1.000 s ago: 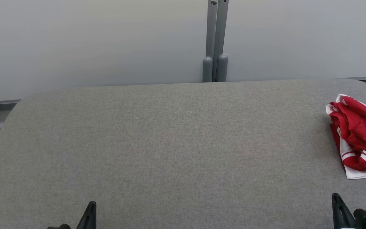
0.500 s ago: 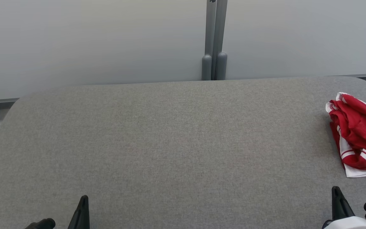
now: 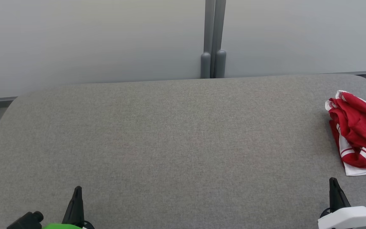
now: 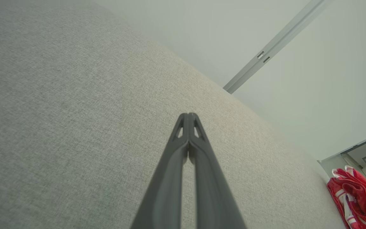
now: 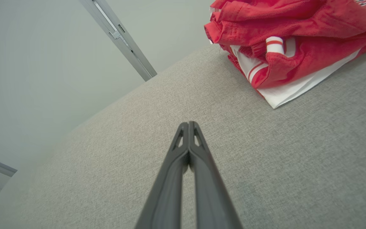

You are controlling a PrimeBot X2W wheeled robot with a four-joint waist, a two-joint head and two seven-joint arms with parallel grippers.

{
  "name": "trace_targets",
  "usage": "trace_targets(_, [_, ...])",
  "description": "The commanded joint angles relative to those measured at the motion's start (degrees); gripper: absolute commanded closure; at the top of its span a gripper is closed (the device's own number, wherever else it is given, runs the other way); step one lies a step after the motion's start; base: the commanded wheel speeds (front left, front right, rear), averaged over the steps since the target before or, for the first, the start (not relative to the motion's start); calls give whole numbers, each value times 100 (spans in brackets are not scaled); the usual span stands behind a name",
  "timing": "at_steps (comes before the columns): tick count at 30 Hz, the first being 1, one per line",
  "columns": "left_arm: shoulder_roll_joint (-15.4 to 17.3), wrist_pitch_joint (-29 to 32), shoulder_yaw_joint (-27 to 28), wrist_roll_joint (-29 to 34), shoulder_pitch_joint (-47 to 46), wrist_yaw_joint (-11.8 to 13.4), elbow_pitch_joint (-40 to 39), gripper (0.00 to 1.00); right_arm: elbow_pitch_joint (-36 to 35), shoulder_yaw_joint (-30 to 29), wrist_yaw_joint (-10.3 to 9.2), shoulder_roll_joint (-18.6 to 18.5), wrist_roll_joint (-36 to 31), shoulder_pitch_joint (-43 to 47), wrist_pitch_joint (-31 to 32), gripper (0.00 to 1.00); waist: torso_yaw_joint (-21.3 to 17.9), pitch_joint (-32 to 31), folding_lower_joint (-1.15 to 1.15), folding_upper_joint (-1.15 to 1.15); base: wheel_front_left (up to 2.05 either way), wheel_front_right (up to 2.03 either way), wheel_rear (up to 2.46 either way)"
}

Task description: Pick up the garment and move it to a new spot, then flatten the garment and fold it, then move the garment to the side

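Both grippers are closed on nothing: the left gripper (image 3: 77,189) and the right gripper (image 3: 332,181) each show their two dark fingers pressed together to a single point, and both wrist views confirm that the tips meet over bare cloth. The garment (image 3: 359,133), a crumpled red piece with white bands and a white layer sticking out beneath it, lies at the far right of the grey fabric-covered table (image 3: 176,127), well apart from the left gripper and nearer the right one, which points up the table just short of its white lower corner without touching it. Its right part is cut off by the edge of the head view, so its full extent and what kind of garment it is cannot be told; the right wrist view shows some lettering at its upper corner, too blurred to read. Only the finger ends and a little of each wrist are in the head view, a green part (image 3: 59,226) at the left and a white housing (image 3: 349,218) at the right. Behind the table stand pale wall panels joined by a grey post (image 3: 213,38). Compared with a second ago the whole head view has slid slightly, so the camera has moved; beyond that, both grippers reach further up the table, the left one also more to the left, while the garment lies on the table as before.
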Motion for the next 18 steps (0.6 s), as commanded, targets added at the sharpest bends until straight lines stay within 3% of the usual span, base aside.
trace_targets(1, [2,36,48,-177,-182,0,-75,100,-91,17,-2,-61,204,-156,35,100,-2,4,0,15,0,0,0])
trace_targets(18, [-65,358,239,-1332,-442,0,-92,100,-110,135,-3,-83,1708,-409,373,100,-35,68,0,24,0,0,0])
